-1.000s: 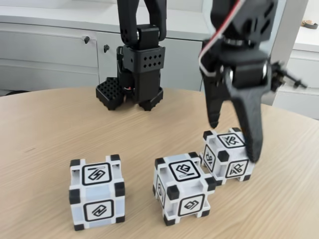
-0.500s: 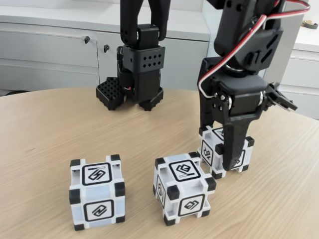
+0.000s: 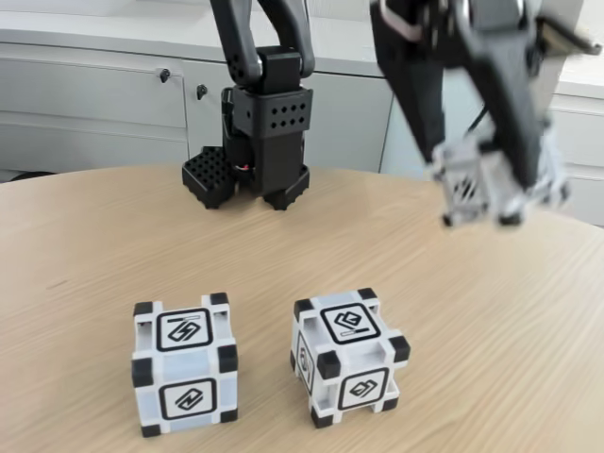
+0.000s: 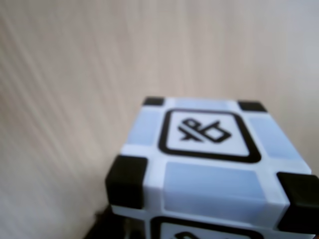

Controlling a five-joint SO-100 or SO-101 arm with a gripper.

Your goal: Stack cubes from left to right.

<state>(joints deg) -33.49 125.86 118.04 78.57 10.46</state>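
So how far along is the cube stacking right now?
Early stage. Nothing is stacked yet: the left cube and middle cube sit apart on the table, each bare on top. In hand: the gripper holds the third cube in the air, clear of the table at the right of the fixed view; the wrist view shows its glyph face up close. Left: placing it on another cube, then completing the stack.

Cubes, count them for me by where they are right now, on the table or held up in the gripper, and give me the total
On the table: 2, the left cube and the middle cube.
Held in the gripper, off the table: 1, the lifted cube.
Total: 3.
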